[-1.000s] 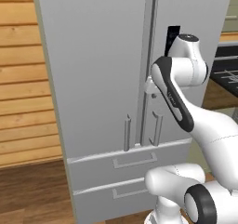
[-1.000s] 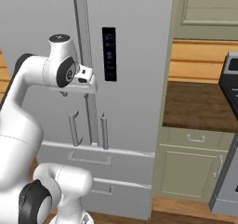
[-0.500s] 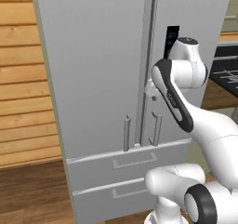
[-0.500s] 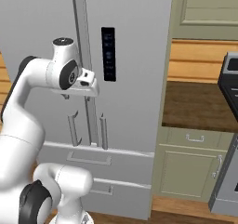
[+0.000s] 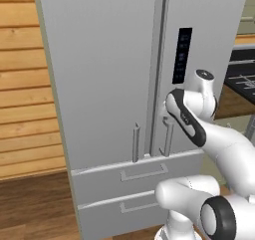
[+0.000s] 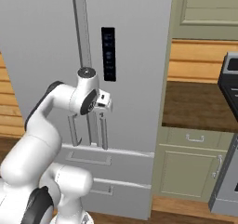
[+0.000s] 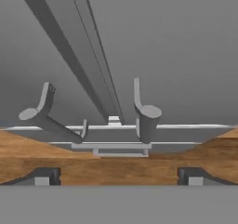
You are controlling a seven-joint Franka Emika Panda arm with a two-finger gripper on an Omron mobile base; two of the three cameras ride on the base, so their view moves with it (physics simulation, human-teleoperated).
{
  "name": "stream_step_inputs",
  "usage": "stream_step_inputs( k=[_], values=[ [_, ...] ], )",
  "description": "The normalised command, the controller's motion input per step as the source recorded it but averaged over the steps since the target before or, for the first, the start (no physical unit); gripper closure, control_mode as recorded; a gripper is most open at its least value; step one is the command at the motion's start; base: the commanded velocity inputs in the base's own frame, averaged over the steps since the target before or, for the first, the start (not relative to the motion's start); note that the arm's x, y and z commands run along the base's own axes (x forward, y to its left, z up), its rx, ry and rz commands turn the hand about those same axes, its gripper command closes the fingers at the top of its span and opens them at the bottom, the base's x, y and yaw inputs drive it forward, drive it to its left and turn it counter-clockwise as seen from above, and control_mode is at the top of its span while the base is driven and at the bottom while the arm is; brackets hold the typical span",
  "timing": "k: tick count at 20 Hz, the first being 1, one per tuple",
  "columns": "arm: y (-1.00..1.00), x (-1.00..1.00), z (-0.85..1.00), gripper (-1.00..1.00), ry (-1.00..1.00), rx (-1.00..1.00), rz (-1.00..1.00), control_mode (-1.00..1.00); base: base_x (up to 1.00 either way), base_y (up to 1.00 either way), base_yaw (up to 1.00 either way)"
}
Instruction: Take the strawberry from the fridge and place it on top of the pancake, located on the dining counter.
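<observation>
Fridge (image 5: 104, 74) shut: both upper doors closed, both lower drawers closed. Strawberry not visible with the doors closed, so can't say where it sits.

Gripper (image 7: 116, 175) is right in front of the fridge doors, at the height of the upper ends of the two vertical bar handles. Jaws spread wide, nothing between them; the two dark fingertips (image 7: 42, 176) stand far apart in the hand view. In the right base view the gripper (image 6: 106, 103) is level with the bottom of the dark control panel (image 6: 108, 54) and just below it, close to the right door face; contact can't be confirmed.

Hand view looks down the door seam (image 7: 88, 65): left door handle (image 7: 44, 111) and right door handle (image 7: 144, 114) lie to either side of the seam, both ahead of the fingertips, neither between them.

Further out: drawer pull (image 5: 143, 173) under the gripper, wood plank wall (image 5: 25, 84) to the left of the fridge, green cabinets (image 6: 193, 165) with a wooden counter (image 6: 195, 107) to the right.
</observation>
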Motion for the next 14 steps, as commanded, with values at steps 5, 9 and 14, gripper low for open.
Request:
stream_step_inputs(
  k=[5,9,14],
  values=[
    [-0.21,0.41,-0.37,-1.00,-0.06,-0.04,0.00,-1.00,0.00,0.00,0.00],
    [-0.04,0.22,-0.23,-1.00,0.00,-0.07,0.00,-1.00,0.00,0.00,0.00],
    [0.00,0.31,-0.28,-1.00,-0.02,-0.04,0.00,-1.00,0.00,0.00,0.00]
  ],
)
